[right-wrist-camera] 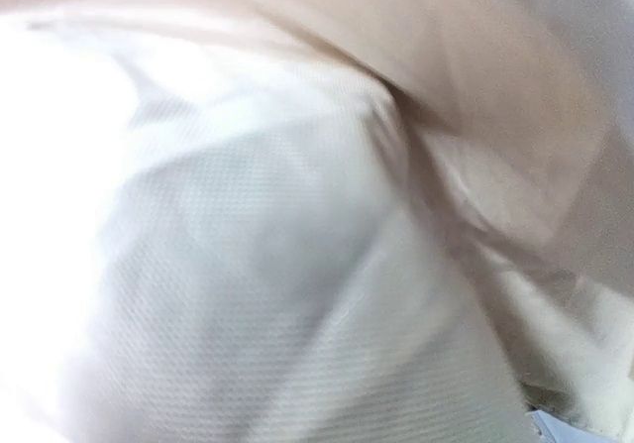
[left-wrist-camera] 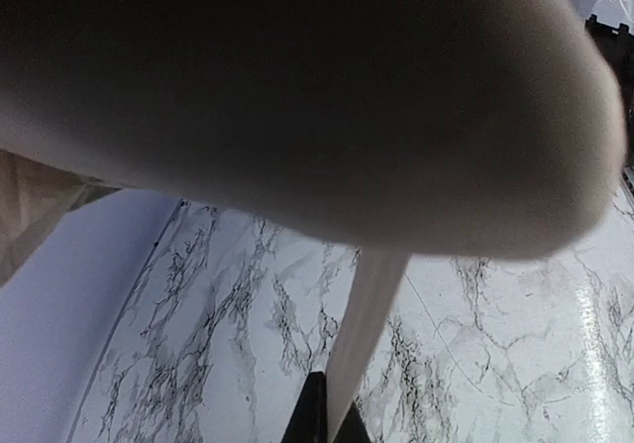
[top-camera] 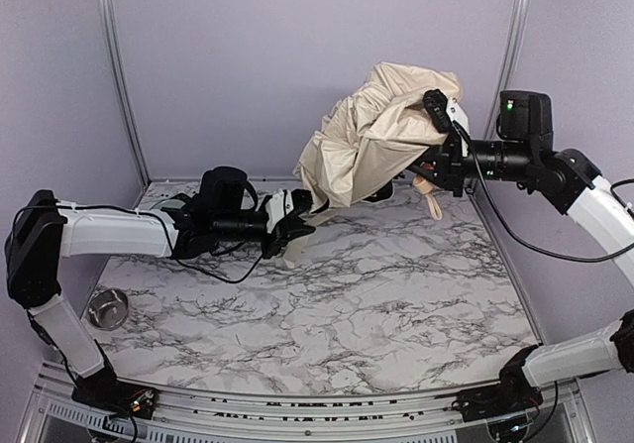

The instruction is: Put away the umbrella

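Umbrella [top-camera: 371,131] over marbled tabletop [top-camera: 396,294], lilac walls [top-camera: 297,56]

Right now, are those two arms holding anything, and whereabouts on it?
Both appear to hold the umbrella: the left fingers on its thin tie strap, the right fingers on its handle up top.

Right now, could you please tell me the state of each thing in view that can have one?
umbrella: collapsed, fabric bunched and unwrapped, held above the table.
wrist strap: hanging loose.
right end effector: shut on the umbrella's handle.
left end effector: at the umbrella's lower end; shut.
steel bowl: upright on the table, looks empty.
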Controlling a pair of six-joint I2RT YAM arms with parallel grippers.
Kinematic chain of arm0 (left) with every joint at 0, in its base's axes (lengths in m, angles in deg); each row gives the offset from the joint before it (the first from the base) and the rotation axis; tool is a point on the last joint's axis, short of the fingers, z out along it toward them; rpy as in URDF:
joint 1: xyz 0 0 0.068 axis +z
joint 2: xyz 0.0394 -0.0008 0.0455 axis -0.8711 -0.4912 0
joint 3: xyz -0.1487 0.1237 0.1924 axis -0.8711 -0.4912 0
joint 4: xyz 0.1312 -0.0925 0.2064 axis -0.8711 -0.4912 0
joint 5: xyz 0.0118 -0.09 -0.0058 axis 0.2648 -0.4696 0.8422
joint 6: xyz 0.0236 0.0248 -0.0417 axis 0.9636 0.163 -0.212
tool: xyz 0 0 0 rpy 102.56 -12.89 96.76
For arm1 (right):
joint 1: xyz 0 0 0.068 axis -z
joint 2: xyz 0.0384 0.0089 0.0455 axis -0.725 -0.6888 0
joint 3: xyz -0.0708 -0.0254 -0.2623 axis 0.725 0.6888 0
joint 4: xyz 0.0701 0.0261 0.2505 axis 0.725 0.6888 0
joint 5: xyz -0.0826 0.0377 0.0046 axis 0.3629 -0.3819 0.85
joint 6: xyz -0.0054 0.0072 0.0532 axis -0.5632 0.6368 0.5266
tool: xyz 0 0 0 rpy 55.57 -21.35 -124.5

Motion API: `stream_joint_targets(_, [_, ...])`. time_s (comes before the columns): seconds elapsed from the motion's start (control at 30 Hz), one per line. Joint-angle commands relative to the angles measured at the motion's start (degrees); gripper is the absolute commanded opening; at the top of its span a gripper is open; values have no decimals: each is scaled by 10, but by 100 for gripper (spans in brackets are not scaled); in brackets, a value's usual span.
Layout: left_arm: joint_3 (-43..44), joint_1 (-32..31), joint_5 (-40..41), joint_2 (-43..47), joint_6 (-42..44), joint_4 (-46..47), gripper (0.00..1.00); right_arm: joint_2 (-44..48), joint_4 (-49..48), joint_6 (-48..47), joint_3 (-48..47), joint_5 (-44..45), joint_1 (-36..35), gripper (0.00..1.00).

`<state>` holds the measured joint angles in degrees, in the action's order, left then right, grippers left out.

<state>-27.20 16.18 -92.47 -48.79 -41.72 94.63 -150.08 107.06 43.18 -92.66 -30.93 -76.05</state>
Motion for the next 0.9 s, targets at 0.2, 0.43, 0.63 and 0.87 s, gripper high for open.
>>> stream_joint_targets(0.2, [21,50,29,-62,96,-63,0,45,-27,-57,96,5,-101,0])
stream_joint_targets(0.43, [69,79,36,-112,148,-63,0,50,-36,-151,211,184,-246,0])
stream_joint_targets(0.63, [90,80,17,-149,178,-63,0,30,-131,-227,306,292,-338,0])
stream_joint_targets(0.87, [124,80,63,-188,224,-63,0,-59,-170,-246,349,294,-367,0])
